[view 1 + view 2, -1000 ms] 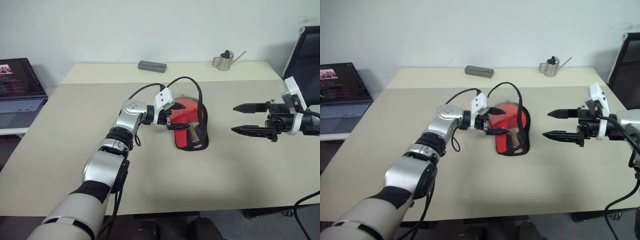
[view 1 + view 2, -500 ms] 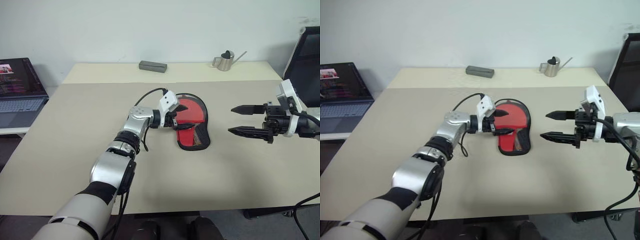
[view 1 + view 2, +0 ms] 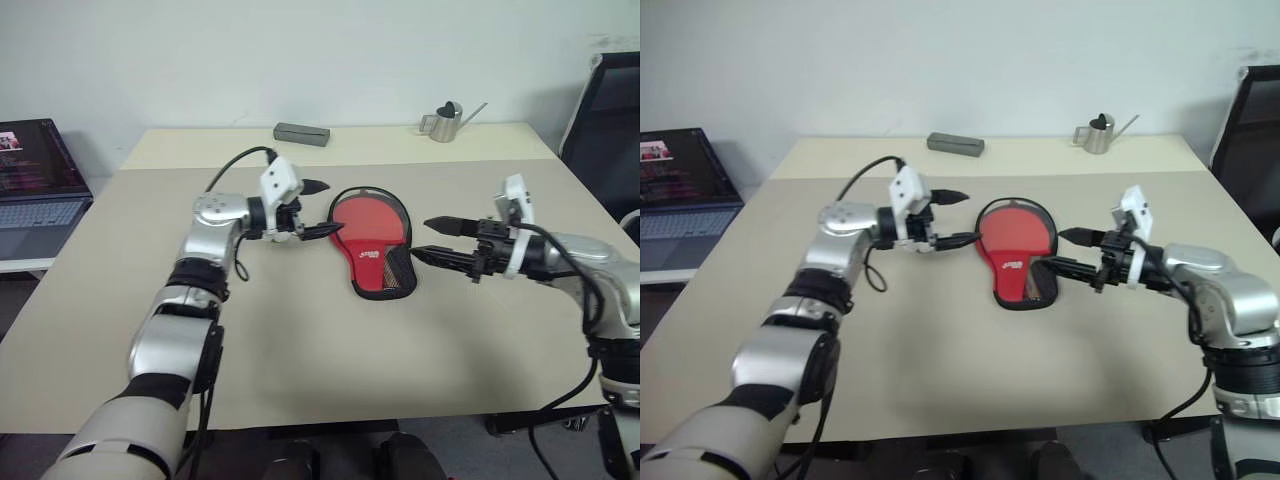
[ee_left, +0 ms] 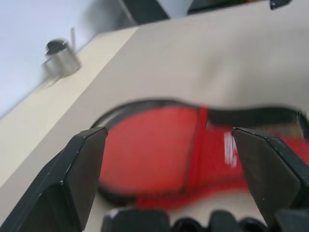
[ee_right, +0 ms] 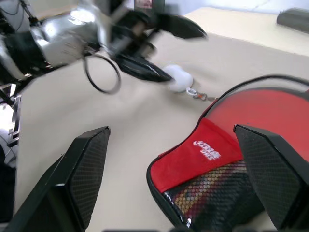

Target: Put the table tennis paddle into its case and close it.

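Ahead of me the beige table (image 3: 300,330) carries a grey rectangular block (image 3: 302,133) and a small metal watering can (image 3: 443,122) along its far edge, well apart, while an open laptop (image 3: 35,175) sits beyond its left side.

A small white logo was printed on the red panel of the case (image 5: 205,162); its letters were too small to be read.

One case (image 3: 372,243), one watering can (image 3: 443,122), one grey block (image 3: 302,133), one laptop (image 3: 38,178), two grippers.
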Robot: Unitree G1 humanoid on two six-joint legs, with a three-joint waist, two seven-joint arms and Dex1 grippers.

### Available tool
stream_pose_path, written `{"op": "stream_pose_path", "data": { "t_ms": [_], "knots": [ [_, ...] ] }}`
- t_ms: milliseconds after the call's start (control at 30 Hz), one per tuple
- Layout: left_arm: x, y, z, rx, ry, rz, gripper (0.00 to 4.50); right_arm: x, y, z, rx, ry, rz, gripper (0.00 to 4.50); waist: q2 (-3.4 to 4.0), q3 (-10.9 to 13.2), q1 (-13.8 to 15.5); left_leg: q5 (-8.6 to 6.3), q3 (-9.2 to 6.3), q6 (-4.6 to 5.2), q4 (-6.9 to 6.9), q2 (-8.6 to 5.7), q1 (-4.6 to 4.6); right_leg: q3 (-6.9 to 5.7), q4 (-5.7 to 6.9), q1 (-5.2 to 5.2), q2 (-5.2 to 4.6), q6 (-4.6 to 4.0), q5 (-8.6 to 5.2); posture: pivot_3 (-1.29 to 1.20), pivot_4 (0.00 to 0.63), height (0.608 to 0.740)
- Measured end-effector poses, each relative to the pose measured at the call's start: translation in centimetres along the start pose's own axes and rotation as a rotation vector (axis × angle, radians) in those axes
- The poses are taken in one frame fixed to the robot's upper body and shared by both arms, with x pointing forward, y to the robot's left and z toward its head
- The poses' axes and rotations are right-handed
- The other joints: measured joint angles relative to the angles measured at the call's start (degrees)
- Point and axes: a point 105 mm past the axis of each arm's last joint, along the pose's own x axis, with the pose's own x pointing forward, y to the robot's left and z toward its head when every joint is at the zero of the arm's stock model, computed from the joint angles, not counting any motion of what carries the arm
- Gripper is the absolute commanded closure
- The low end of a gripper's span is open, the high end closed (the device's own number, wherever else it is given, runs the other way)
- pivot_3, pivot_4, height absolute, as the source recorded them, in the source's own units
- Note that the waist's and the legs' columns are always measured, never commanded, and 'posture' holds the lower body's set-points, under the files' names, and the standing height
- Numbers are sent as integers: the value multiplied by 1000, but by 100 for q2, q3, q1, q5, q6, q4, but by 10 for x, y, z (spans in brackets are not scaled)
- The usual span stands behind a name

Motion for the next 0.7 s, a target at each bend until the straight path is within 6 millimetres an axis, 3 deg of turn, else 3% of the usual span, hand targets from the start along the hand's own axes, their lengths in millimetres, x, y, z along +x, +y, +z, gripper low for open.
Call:
{"op": "stream_pose_path", "data": {
  "t_ms": [100,200,300,500,700],
  "knots": [
    [-27,-2,-24,-53,71,46,0,12,-15,-5,2,-22,-86,28,0,0,18,0,-2,0,7,0,-2,1,0,-1,1,1,5,0,150,740],
    [-46,-2,-29,-67,93,85,0,22,-26,-19,43,-14,-149,28,0,0,30,0,-5,0,6,1,-1,0,1,-2,2,-1,7,0,150,740],
    [-53,-5,-29,-71,100,91,0,31,-29,-29,77,-7,-177,28,0,0,52,0,-6,0,8,-2,-2,-1,1,-1,0,-1,7,0,150,740],
    [-67,-8,-33,-93,123,151,0,41,-41,-49,-18,58,-282,28,0,0,25,0,-3,0,6,4,0,4,3,-7,5,-3,10,0,150,740],
    [-65,-7,-18,-81,87,158,0,48,-40,-65,-116,110,-282,28,0,0,23,0,3,0,8,2,0,9,2,-5,6,-1,12,0,150,740]
  ]
}}
